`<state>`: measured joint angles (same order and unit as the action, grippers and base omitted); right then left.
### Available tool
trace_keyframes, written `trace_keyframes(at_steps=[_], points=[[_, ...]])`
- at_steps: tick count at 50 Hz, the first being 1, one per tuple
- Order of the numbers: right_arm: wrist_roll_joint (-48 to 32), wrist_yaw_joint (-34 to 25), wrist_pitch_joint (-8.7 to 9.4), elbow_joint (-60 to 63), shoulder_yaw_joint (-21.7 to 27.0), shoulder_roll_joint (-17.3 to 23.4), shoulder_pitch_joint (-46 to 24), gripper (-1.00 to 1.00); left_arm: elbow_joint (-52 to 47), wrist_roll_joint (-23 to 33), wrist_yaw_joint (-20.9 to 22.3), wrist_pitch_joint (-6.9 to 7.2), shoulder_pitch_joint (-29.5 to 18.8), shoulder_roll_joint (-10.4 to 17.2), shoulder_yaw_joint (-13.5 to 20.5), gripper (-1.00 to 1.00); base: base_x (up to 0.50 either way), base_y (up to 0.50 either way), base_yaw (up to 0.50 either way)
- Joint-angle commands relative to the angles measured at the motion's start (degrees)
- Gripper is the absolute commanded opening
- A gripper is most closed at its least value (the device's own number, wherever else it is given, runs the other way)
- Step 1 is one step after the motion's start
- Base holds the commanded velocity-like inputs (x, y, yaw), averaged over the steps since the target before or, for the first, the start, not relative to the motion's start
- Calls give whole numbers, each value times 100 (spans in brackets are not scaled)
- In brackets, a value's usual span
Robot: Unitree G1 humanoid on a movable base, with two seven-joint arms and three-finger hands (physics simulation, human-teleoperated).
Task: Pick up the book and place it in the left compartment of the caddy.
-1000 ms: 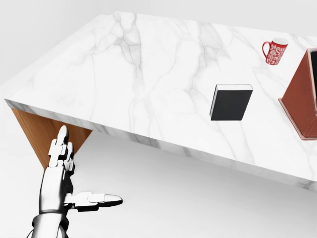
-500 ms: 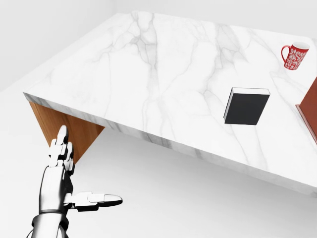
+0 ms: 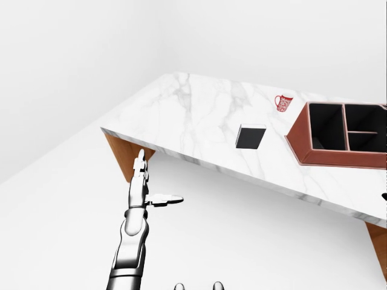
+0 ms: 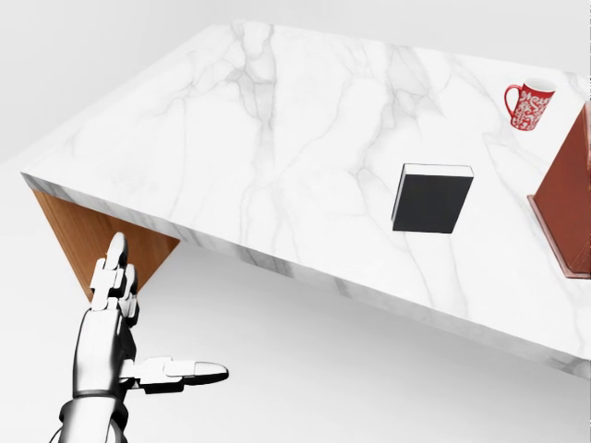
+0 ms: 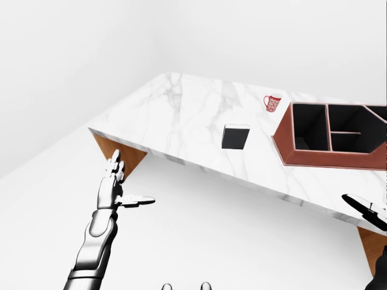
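— Got as far as the grasp?

— Not yet. Looked like the approach step, with nothing picked up. Saw the left hand [image 4: 120, 337] raised below the near edge of the worktop [image 4: 259, 138], fingers stretched straight up, thumb out sideways, gripping nothing.

— And the right hand [image 5: 366, 210]?

— Showed only partly at the right edge of the right-eye view. Could not tell whether open or closed.

— Found the book [image 4: 432, 198] where?

— Up and to the right of the left hand, well apart from it, upright on the worktop a little way in from the near edge. Touched nothing else. Spotted the caddy [image 3: 338, 159] farther right of the book, near but not touching, and a mug [image 4: 528, 103] beyond both, farthest from the hand.

— Stood facing which way?

— Dark cover toward the near edge, pale page edge on top. Appeared almost square in the head view, so judged the long axis only loosely. Could not make out the spine.

— Called for what next?

— Probably closing the gap first, then reaching over the edge and taking the book across its shorter width. After that, a carry rightward to the left compartment [image 3: 326, 127], the big one, which looked empty. Likely needed the book kept upright to slide in.
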<state>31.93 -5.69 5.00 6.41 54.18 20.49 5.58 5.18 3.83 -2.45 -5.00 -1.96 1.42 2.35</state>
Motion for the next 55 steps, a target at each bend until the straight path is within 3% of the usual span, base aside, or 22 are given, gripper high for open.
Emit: trace_keyframes(at_steps=[1,31,55], points=[[17,47,0,-7,3,23,-17,100,97,7,-12,0,-30,8,16,100,9,-18,0],[1,2,0,-14,-1,8,-8,100,-65,-20,-39,0,37,-13,2,100,9,-19,0],[-18,10,0,-60,-16,7,-18,100,119,195,-357,0,-16,-11,7,100,9,-19,0]])
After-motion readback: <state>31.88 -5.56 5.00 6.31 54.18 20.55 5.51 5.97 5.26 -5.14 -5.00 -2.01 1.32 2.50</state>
